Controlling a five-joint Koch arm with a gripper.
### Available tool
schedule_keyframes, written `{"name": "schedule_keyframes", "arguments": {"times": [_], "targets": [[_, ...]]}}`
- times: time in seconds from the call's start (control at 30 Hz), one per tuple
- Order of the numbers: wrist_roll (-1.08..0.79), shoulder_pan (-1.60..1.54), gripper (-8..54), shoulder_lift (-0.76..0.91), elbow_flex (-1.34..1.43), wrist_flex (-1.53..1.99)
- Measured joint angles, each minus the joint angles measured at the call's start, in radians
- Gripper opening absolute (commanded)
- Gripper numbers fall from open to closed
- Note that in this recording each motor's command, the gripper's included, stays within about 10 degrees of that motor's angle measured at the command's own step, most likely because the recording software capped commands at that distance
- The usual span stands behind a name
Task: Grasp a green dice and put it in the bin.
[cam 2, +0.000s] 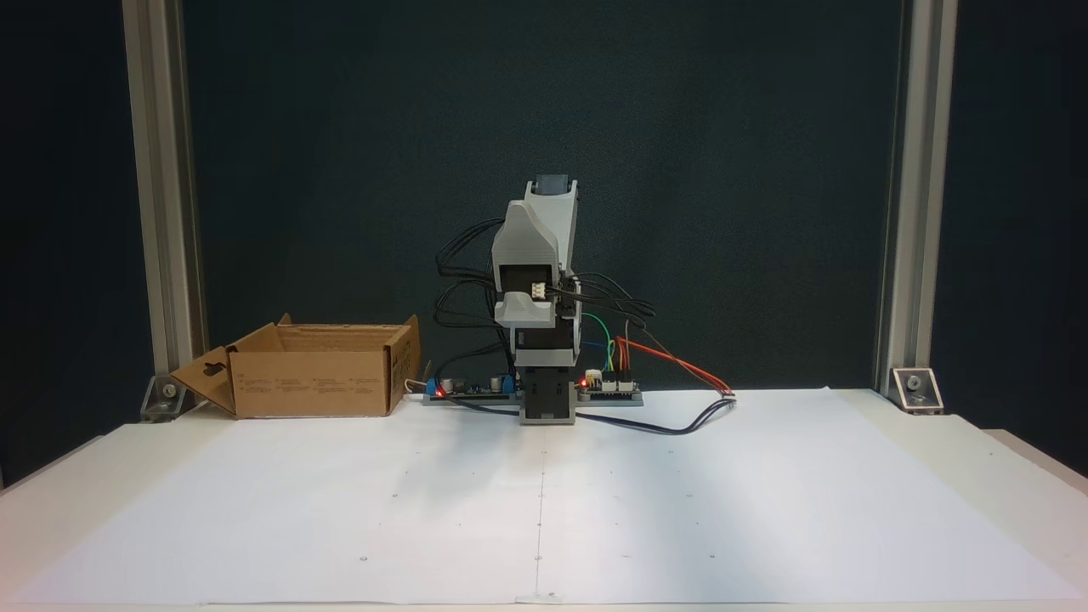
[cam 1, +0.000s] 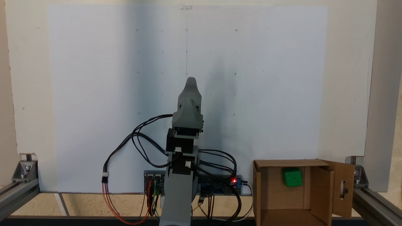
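The green dice [cam 1: 292, 176] lies inside the bin [cam 1: 319, 188], a brown cardboard box with open flaps, close to its far wall. In the other fixed view the bin [cam 2: 310, 382] stands at the left of the arm's base, and its walls hide the dice. My gripper [cam 1: 191, 82] is folded up over the arm's base, well away from the bin and holding nothing. Its jaws lie one behind the other, so a single tip shows. The grey arm [cam 2: 544, 255] stands upright and compact.
A large white paper sheet [cam 2: 544, 510] covers the table in front of the arm. Controller boards [cam 2: 608, 387] and loose cables [cam 1: 125, 150] sit by the base. Aluminium frame posts [cam 2: 161, 212] stand at the table's corners.
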Motion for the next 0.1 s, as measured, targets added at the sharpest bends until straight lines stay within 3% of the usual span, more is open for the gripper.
{"name": "schedule_keyframes", "arguments": {"times": [0.1], "targets": [[0.0,0.0,44.6,0.0,0.0,0.0]]}}
